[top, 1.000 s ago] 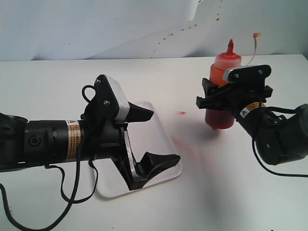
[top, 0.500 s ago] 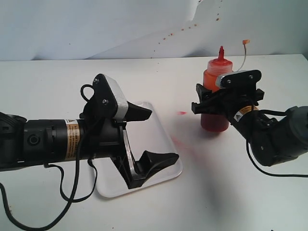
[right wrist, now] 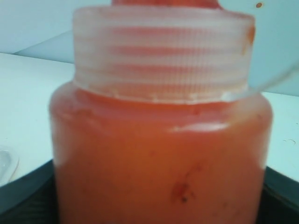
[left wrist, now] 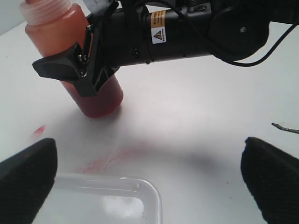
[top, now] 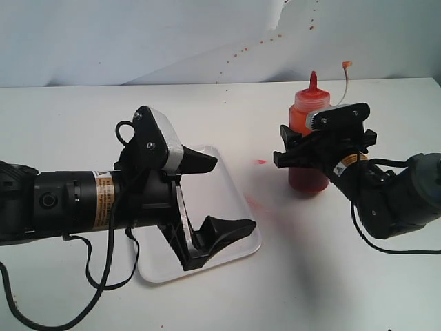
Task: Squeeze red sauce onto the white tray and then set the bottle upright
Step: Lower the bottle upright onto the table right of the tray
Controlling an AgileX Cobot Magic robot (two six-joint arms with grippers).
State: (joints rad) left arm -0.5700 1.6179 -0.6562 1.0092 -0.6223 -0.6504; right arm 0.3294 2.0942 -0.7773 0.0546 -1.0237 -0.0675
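Observation:
The bottle [top: 306, 114], orange-red with a pointed red nozzle and a tethered cap, stands upright on the table at the right. My right gripper [top: 284, 146] is shut on the bottle's middle, and the bottle [right wrist: 159, 154] fills the right wrist view between the fingers. The left wrist view shows the bottle [left wrist: 96, 95] with its base on the table. My left gripper [top: 233, 194] hangs open over the white tray [top: 238, 187], with nothing between its fingers. One tray corner [left wrist: 140, 189] shows bare. No red sauce shows on the visible tray; much of it is hidden by the gripper.
A small red spot [top: 260, 162] lies on the table between tray and bottle. A faint pinkish smear [top: 256, 203] runs beside the tray's right rim. Tiny orange specks dot the back wall [top: 262, 43].
The right gripper has carried the bottle leftward and down; the bottle now stands straighter with its base on the table. The left arm has not moved.

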